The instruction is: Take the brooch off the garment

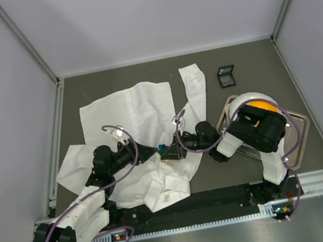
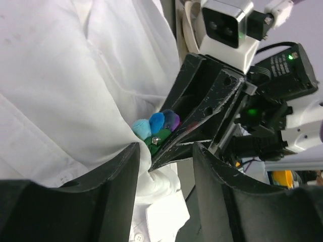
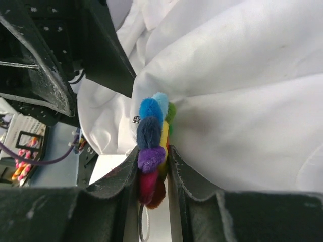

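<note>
Two grippers meet over the lower middle of the white shirt (image 1: 140,109), which is spread on the dark table (image 1: 81,91) in the top view. The left gripper (image 1: 154,151) and the right gripper (image 1: 172,152) face each other with the brooch (image 1: 162,148) between their tips. To the right, a metal tray (image 1: 304,122) sits under the right arm and holds a round white and orange thing (image 1: 257,101), partly hidden. A small black box (image 1: 226,75) lies beyond the tray, its inside grey.

In the left wrist view, the left gripper's fingers stand apart and grip nothing, with shirt cloth and the right gripper's tip in the gap.

In the right wrist view, the right gripper's fingers are pinched on the brooch's lower petals. The cloth puckers toward the brooch and touches it.
</note>
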### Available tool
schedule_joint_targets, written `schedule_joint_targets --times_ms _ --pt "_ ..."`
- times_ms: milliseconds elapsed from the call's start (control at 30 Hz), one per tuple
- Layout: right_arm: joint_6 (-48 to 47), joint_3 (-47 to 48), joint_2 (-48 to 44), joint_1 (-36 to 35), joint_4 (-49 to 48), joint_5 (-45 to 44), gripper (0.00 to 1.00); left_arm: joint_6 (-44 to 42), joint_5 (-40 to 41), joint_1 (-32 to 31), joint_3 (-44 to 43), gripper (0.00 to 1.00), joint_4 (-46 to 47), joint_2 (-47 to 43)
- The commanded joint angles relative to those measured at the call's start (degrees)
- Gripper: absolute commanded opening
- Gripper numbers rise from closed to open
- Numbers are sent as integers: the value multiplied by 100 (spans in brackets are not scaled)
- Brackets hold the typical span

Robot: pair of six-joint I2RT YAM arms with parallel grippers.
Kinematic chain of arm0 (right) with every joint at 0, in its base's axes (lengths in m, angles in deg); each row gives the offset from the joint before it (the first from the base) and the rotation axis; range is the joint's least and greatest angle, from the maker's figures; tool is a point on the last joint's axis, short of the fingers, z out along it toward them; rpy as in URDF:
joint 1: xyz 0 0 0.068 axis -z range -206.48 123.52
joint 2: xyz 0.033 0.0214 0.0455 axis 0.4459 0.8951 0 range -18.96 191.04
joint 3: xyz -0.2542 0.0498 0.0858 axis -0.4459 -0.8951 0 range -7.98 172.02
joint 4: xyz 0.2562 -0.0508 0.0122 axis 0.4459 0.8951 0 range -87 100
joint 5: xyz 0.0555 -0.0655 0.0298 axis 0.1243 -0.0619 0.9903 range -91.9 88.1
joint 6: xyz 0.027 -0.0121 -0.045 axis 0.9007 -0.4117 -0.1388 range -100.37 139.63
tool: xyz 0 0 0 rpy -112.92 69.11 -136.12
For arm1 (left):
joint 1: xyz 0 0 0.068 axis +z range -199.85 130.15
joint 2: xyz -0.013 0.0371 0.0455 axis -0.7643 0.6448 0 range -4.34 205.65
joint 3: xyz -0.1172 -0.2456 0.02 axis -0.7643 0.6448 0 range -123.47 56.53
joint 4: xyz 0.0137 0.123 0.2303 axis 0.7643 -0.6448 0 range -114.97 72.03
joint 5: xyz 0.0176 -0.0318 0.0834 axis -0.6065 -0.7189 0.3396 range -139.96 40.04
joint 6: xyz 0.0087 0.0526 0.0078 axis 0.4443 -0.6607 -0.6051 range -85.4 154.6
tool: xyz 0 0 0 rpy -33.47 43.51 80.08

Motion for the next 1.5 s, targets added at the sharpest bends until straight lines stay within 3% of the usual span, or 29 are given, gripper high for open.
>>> schedule_joint_targets --times_ms 0,133,300,400,533,733,1000,1267,1367,1467 --pt "-481 127 -682 44 1207 -805 2 -468 659 -3 -339 51 -1157 -255" --pt "-1060 530 -1078 9 3211 -1936 1 -442 1100 -2 -331 40 -1396 25" --pt "-1677 1032 -1289 -281 4934 -2950 6 -266 987 -20 -436 38 -878 851" --pt "-1783 1366 -1193 -404 5367 -3285 16 -310 1162 -11 -620 38 -1088 1387" --pt "-1686 1384 -1323 -422 5456 -3189 40 -424 1470 -20 -761 39 -1484 1766" --pt "-1668 1305 -1658 -413 5614 -3066 48 -503 1584 -20 -673 43 -1615 1486" --pt "-1677 1068 -1887 -430 5527 -3022 44 -469 1409 -20 -709 46 -1879 1134" --pt "-1730 1208 -1843 -474 5745 -3145 24 50 996 -20 -638 41 -1809 1072" --pt "-1800 1471 -1764 -527 6167 -3276 13 147 1144 -20 -629 38 -2037 1099" --pt "-1906 1822 -1659 -624 6728 -3583 10 296 1644 -11 -621 37 -2511 1063"
